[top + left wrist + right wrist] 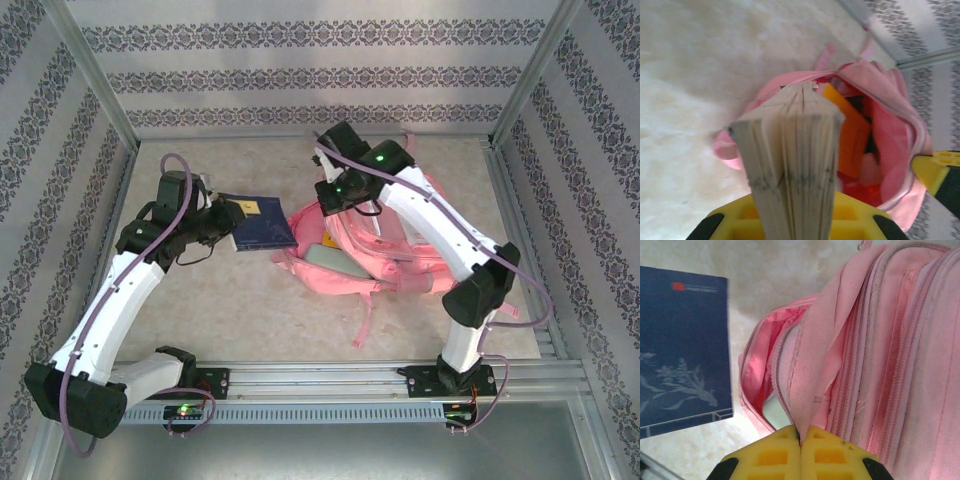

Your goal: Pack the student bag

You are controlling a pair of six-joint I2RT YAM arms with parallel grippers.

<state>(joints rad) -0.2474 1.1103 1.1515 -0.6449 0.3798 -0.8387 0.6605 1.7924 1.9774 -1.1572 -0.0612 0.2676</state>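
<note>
The student bag (385,250), a pink backpack, lies right of the table's middle with its mouth open toward the left. My right gripper (800,440) is shut on a fold of the bag's pink flap (815,380) at the opening and holds it up. My left gripper (222,220) is shut on a dark blue book (258,222), just left of the bag. In the left wrist view the book's page edges (790,165) stand between the yellow jaws, pointing at the open bag (895,120). An orange item (852,135) sits inside. A pale flat item (330,258) shows in the mouth.
A pink strap (365,322) trails from the bag toward the near edge. Patterned walls and metal frame posts (100,75) enclose the table on three sides. A metal rail (330,378) runs along the near edge between the arm bases.
</note>
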